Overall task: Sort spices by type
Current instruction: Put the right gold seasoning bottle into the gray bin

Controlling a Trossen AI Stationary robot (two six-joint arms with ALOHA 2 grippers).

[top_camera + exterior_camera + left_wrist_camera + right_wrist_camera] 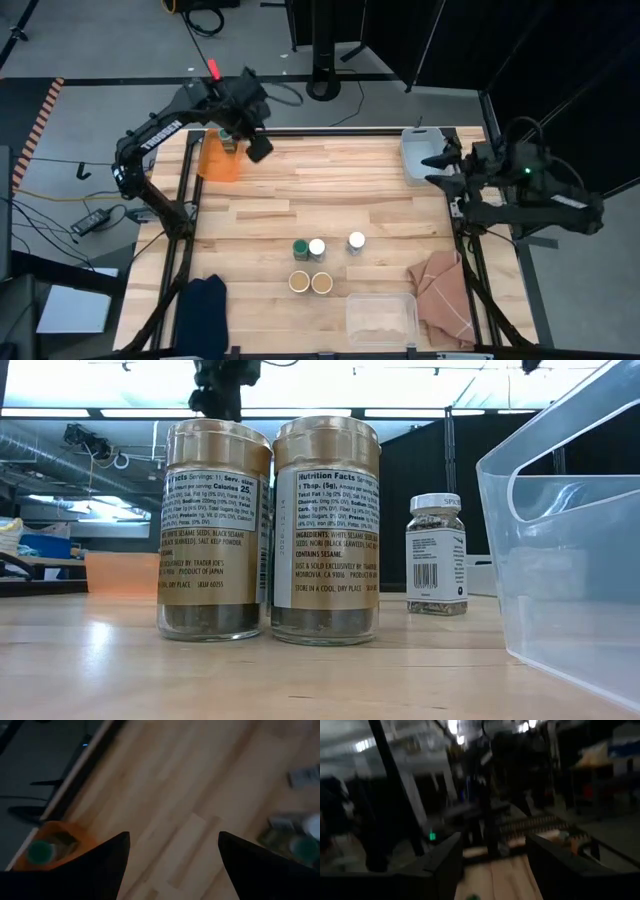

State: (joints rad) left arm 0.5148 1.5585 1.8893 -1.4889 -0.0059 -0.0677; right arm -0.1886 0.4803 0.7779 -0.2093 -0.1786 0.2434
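Pale wooden planks of the table (320, 200) carried five upright spice jars in a loose cluster near the front middle, every lid facing straight up, so each jar's long axis stood vertical. The green-lidded jar (299, 247) touched a white-lidded jar (317, 246) at its 3 o'clock, and a second white-lidded jar (356, 240) stood apart farther toward 3 o'clock. Two tan-lidded jars (310, 282) sat side by side at 6 o'clock of that pair; in the low view their labels faced the camera. Another green-lidded jar (40, 852) stood upright inside the orange bin (220, 160) at the table's 10 o'clock corner. The left gripper (240, 135) hung over bare table to the right of that bin, fingers spread and holding nothing. The right gripper (440, 170) was moving at 2 o'clock beside a grey tray (420, 150), fingers apart.
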